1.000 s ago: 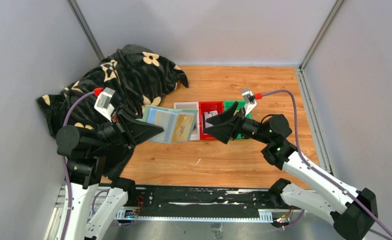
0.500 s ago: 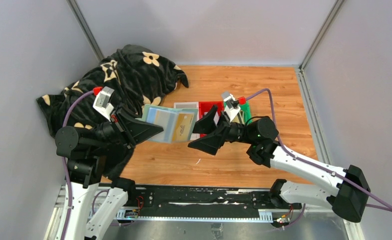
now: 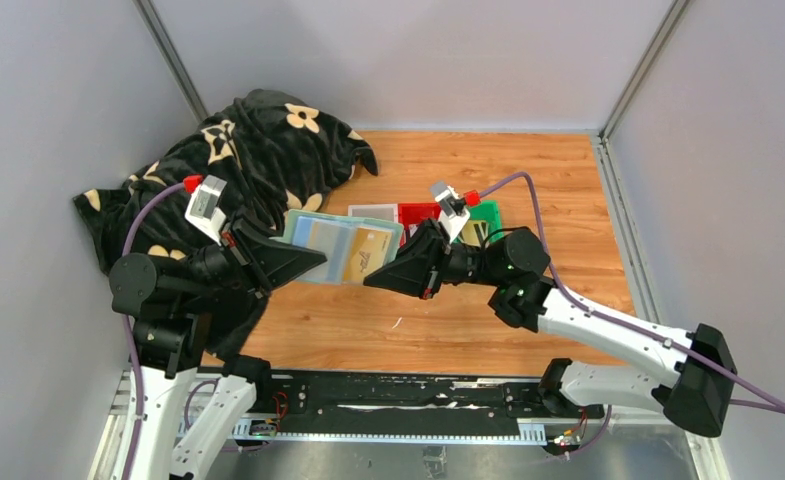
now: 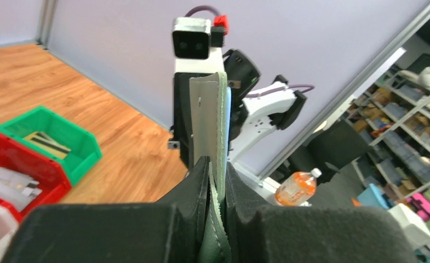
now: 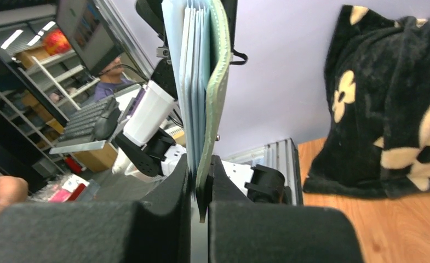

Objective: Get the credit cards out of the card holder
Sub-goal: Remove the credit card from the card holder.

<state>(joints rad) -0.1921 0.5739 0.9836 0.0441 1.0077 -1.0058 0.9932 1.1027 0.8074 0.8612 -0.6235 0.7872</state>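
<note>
Left gripper, top view: jaws clamped on the left edge of the card holder. The holder is lifted off the wooden table and spread open, pale teal inside facing up. Right gripper is at the holder's lower right corner, fingers drawn together on that edge. A gold credit card sits in a slot on the right-hand panel. Behind the holder is a row of bins: white tray, red tray and green tray, partly covered by the right arm. A black blanket with cream flowers is heaped at the far left.

Left wrist view: left gripper has both pads pressed tight on the card holder. The holder stands edge-on straight ahead, grey-green outer skin with a blue sliver beside it. The right arm's wrist camera is directly behind it. Lower left: green tray with a striped card lying flat in it, and red tray touching its side, holding pale cards.

Right wrist view: right gripper is pinched on the bottom edge of the card holder. The holder rises edge-on, its layered pale blue pockets to the left of the green cover. I cannot tell whether a card is caught in the pinch. Blanket is at the right, on the table.
</note>
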